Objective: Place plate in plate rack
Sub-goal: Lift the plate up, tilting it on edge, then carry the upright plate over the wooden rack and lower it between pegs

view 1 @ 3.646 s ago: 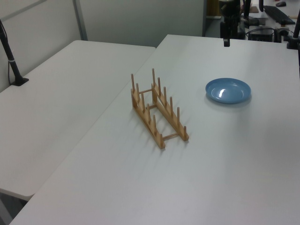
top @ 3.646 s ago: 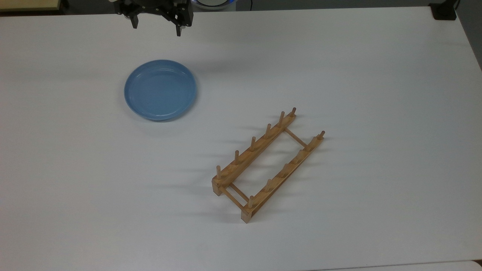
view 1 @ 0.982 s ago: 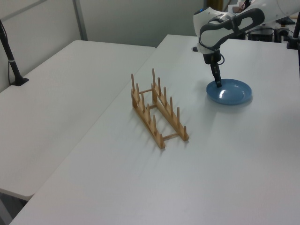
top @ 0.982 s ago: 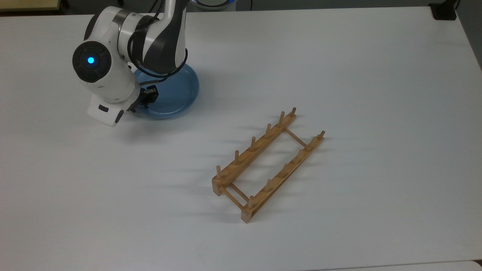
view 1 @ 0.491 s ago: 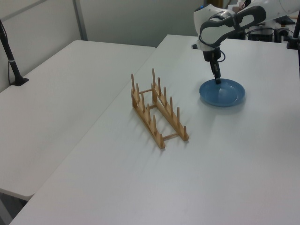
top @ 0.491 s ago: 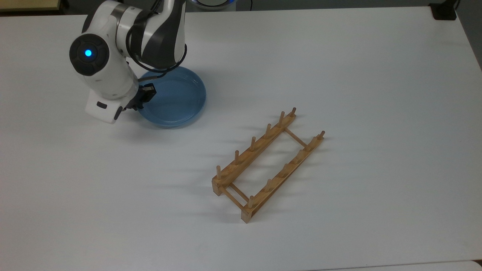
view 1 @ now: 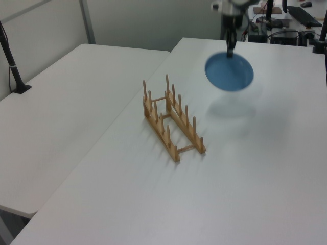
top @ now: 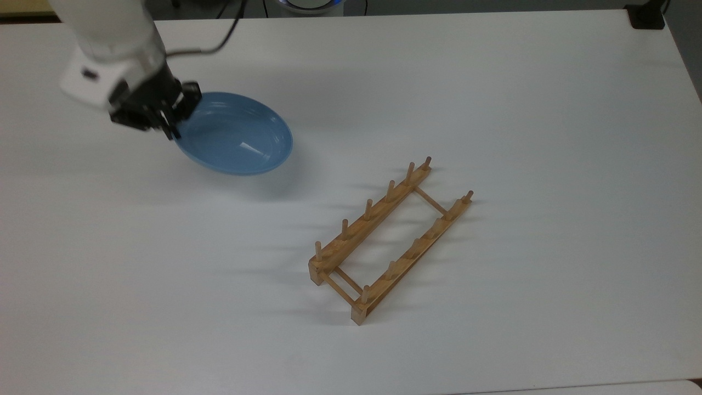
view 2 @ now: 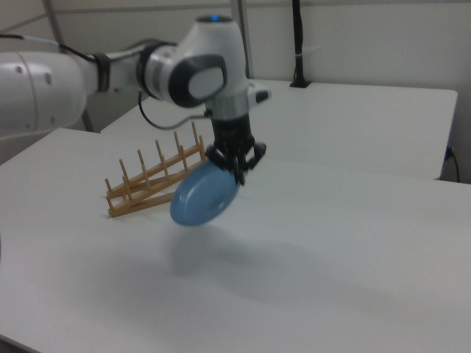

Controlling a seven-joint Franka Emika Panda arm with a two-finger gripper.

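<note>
The gripper [top: 174,118] is clenched on the rim of the light-blue plate [top: 236,134], which hangs in the air above the white table [top: 493,99], clear of its surface; a soft shadow lies on the table under it. In the right view the plate [view 2: 202,195] dangles below the fingers, tilted well off level with its far edge drooping. That pinch at a single point of the rim is likely why it hangs so: its weight swings it toward upright, which suits a rack that takes plates on edge.

The wooden plate rack [top: 390,238] stands on the table well apart from the plate, to the lower right of it in the top view. Its two rails run parallel with upright pegs along each, joined by thin crossbars, and every slot is free. In the left view the plate [view 1: 229,71] floats beyond the rack [view 1: 172,120], up and to the left view's right of it.

By my judgement the carry across to the rack is the step in hand, with the slotting between pegs not yet done.

No brand, label or writing can be read on the plate, the rack or the arm.
</note>
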